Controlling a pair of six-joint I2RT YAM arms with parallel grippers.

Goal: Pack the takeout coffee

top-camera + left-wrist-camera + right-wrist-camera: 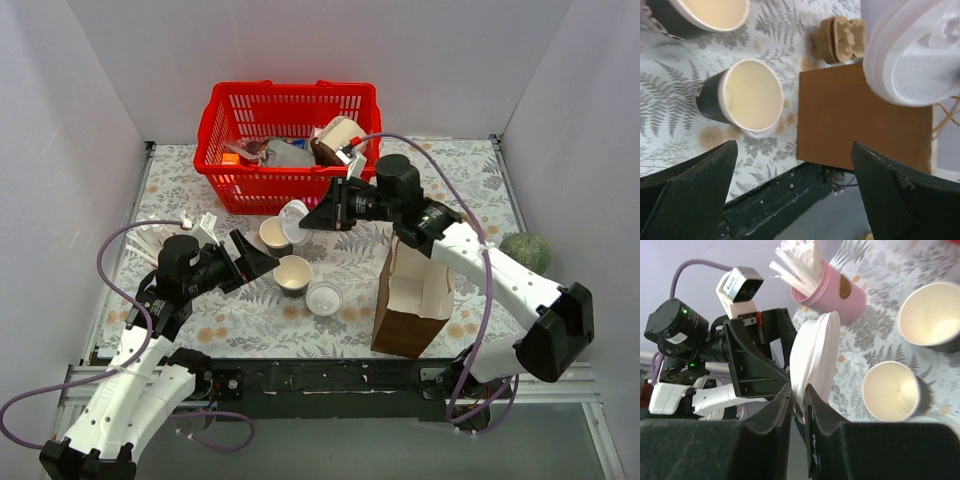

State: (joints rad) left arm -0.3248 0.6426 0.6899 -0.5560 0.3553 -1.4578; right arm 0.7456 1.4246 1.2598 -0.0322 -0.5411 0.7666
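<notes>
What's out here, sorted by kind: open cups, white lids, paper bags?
open paper cup: 2
white lid: 2
brown paper bag: 1
Total: 5

The basket sits at the back, the far cup before it, the near cup closer, a white lid just right of that, then the bag.

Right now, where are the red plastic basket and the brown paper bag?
red plastic basket (255,192): top external view, front mesh wall.
brown paper bag (408,332): top external view, near side wall.
</notes>
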